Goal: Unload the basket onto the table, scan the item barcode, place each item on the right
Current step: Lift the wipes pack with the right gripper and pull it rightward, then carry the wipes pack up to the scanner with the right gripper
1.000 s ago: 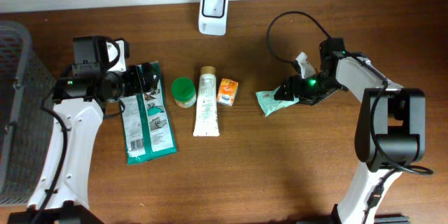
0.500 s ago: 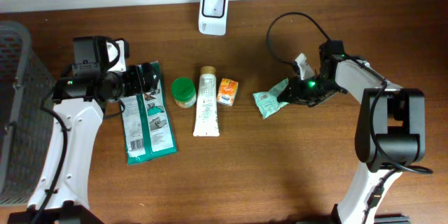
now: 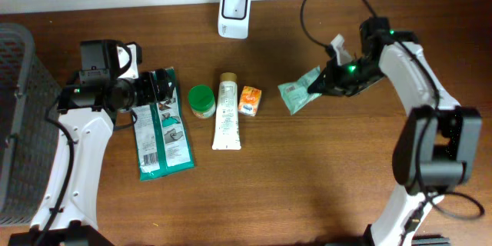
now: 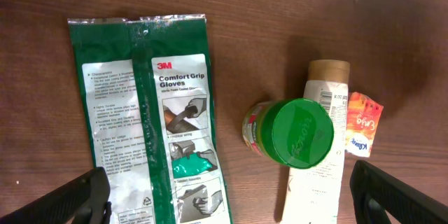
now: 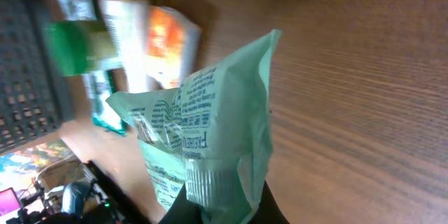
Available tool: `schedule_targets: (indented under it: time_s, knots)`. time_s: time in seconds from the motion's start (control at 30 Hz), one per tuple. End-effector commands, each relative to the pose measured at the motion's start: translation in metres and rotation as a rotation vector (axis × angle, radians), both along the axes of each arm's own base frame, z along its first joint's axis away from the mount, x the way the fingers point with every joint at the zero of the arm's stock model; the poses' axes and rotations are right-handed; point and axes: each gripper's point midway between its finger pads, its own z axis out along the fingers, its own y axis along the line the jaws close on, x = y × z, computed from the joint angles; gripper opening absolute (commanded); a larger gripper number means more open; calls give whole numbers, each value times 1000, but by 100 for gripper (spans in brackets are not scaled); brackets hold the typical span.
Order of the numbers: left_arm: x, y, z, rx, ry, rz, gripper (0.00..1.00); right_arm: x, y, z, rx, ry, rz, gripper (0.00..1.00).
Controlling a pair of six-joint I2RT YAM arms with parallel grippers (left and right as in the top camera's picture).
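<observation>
Just now the right jaws clenched on the mint-green packet (image 3: 295,95) and I lifted it off the bench (image 3: 307,177) — pickup done. Next the scanner (image 3: 234,3), I judge; left jaws released.

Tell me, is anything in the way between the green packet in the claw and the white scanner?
Nothing I can see. The right claw is shut on the packet, and only bare table lies between it and the scanner. The orange box sits off to one side of that path.
</observation>
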Motion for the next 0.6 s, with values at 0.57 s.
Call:
schedule_targets:
  time_s: [0.57]
  knots:
    - [1,-1,5,6,-16,-15,99,-102,22,168,-39,-266,36,4]
